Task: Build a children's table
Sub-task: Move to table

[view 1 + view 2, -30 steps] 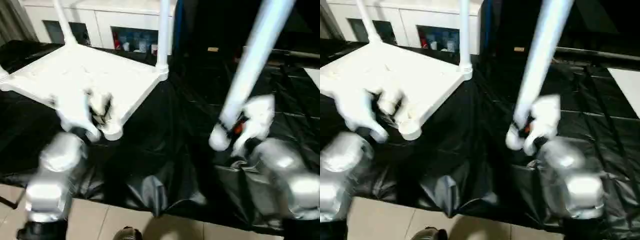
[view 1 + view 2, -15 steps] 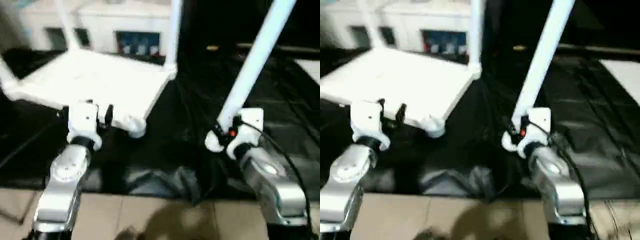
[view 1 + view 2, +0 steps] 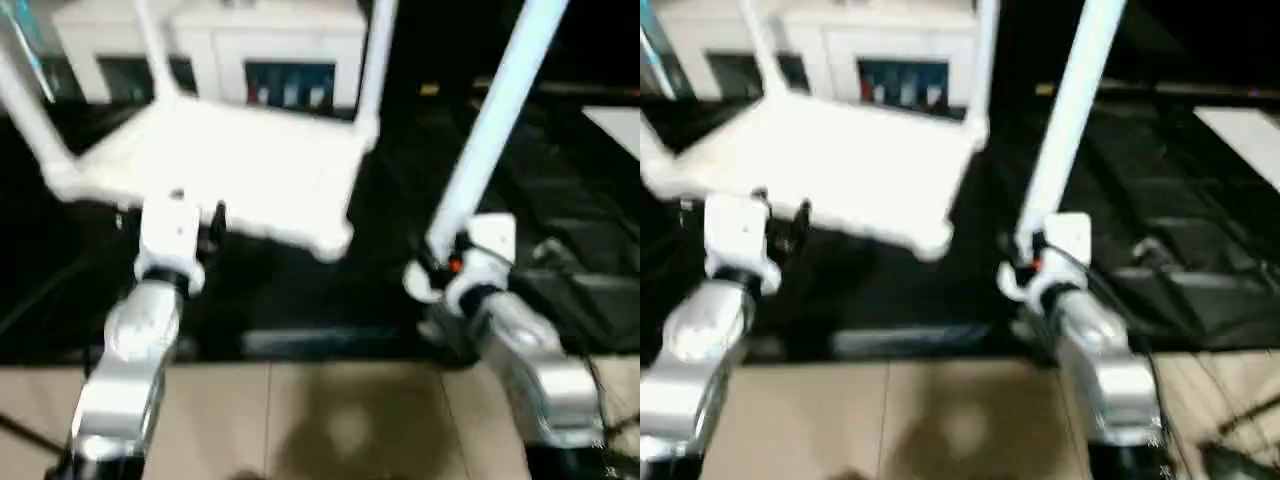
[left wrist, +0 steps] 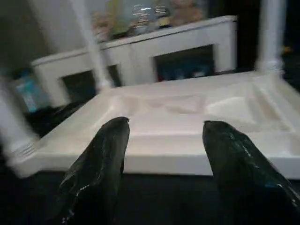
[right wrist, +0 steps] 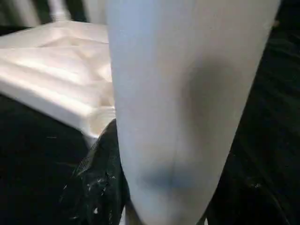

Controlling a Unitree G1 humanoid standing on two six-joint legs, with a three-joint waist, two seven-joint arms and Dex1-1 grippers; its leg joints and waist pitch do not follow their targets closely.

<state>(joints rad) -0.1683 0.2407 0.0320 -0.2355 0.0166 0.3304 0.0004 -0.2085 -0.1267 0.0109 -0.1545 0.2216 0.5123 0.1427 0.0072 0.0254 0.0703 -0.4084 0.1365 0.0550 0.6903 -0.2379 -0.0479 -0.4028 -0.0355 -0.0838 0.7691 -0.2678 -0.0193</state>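
Legs stand in three sockets of the upturned tabletop (image 3: 240,165) on the black sheet. We have squared up: right gripper (image 3: 442,268) pinching the fourth leg (image 3: 490,125), left gripper (image 4: 164,154) spread near the near edge.

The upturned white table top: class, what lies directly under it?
The table top rests on a black sheet that spreads beyond its edges. The part of the sheet beneath it, and anything lying there, is covered. Three legs stand up from its corners.
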